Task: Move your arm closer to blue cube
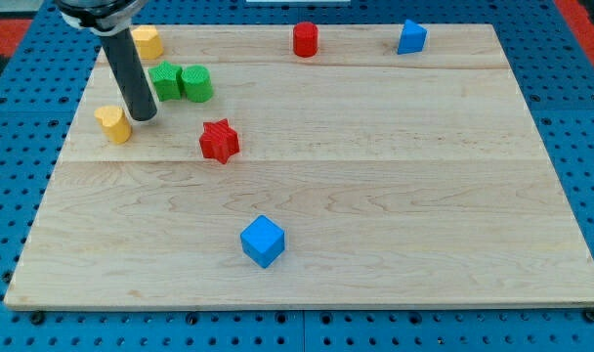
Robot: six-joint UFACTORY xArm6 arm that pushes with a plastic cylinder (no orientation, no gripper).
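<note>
Tip: my tip (pixel 144 118) touches down on the counter (pixel 395 205) near its upper-left corner in the view; the dark rod rises from it toward the view's top left.
Gripper: the arm carries no gripper, only the rod, so there is nothing to stand apart or together.
Blue cube: the blue cube (pixel 263 241) sits well apart from my tip, toward the view's bottom and right of it, near the counter's lower edge.
Red star: the red star block (pixel 219 141) lies to the view's right of my tip and slightly lower, near it, close beside the straight line from my tip to the blue cube but a little to the right of that line.
Yellow block beside tip: a yellow block (pixel 113 123) sits just beside my tip on the view's left; whether they touch cannot be told.
Green blocks: two green blocks (pixel 181 82), side by side and touching, lie above my tip and to its right.
Second yellow block: another yellow block (pixel 147 42) sits above my tip, partly behind the rod.
Red cylinder: the red cylinder (pixel 305 40) stands far to the upper right of my tip.
Blue wedge-like block: a second blue block (pixel 411 37) lies farther right again, near the counter's top edge.
</note>
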